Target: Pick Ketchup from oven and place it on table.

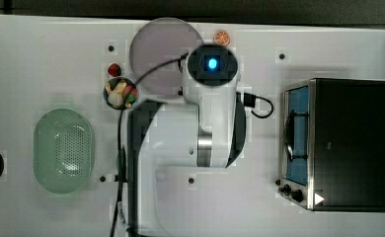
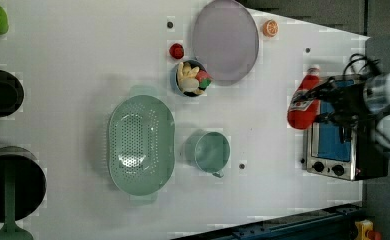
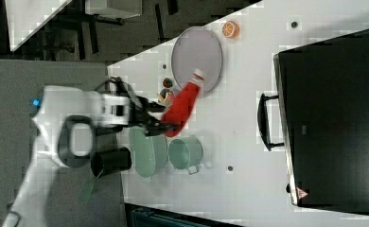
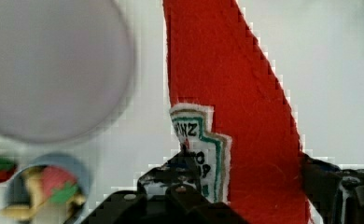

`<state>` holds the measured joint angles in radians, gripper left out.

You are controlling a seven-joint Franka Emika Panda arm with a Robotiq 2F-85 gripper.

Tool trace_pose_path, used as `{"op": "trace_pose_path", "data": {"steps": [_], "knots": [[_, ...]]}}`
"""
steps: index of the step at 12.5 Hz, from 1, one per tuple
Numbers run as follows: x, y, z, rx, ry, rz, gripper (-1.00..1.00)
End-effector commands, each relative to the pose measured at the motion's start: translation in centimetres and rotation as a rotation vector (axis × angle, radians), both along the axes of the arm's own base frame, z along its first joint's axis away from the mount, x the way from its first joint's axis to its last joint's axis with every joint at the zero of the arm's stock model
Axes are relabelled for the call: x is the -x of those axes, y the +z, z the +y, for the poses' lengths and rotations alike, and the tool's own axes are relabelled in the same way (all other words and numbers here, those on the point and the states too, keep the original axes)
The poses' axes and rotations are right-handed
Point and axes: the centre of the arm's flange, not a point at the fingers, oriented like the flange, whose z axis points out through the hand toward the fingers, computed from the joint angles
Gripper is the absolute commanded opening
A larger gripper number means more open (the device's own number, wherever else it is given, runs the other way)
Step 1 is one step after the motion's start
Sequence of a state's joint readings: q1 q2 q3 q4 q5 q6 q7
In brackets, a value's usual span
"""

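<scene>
My gripper [image 4: 252, 170] is shut on the Ketchup [image 4: 236, 93], a red bottle with a white-and-red label, pinched low on its body between black fingers [image 4: 185, 170]. In the right view the Ketchup [image 3: 182, 106] hangs tilted above the table [image 3: 239, 142], its white cap toward the lilac plate, with the gripper [image 3: 161, 118] at its base. Seen in the left view, the Ketchup [image 2: 303, 102] is just in front of the oven [image 2: 338, 145], held by the gripper [image 2: 323, 102]. The oven [image 1: 348, 143] stands at the top view's right, its glass door facing the arm.
A lilac plate [image 1: 166, 52], an orange slice [image 1: 221, 36], a strawberry [image 1: 114, 69] and a small bowl of toy food [image 1: 121, 94] lie near the arm. A green colander [image 2: 140, 142] and teal cup [image 2: 211, 151] sit mid-table. Dark pots [image 2: 10, 182] line the left view's left edge.
</scene>
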<state>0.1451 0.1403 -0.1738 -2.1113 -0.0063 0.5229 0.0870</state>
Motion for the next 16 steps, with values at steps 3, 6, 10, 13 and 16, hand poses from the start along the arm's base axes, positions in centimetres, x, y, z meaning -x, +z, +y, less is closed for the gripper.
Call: {"op": "trace_pose_path", "data": {"steps": [3,6,10,13,16], "knots": [[2.4,-7.1,-0.8,0.006,-0.049,-0.039,0.24],[2.0,-11.6,0.1,0.022,-0.028,-0.043,0.25],[1.3,-8.9,0.6,0.010,-0.022,-0.095,1.00],[-0.1,-0.2,0.6,-0.013,-0.037,-0.130,1.00],[-1.3,11.3,0.6,-0.030,-0.036,-0.125,1.00]]}}
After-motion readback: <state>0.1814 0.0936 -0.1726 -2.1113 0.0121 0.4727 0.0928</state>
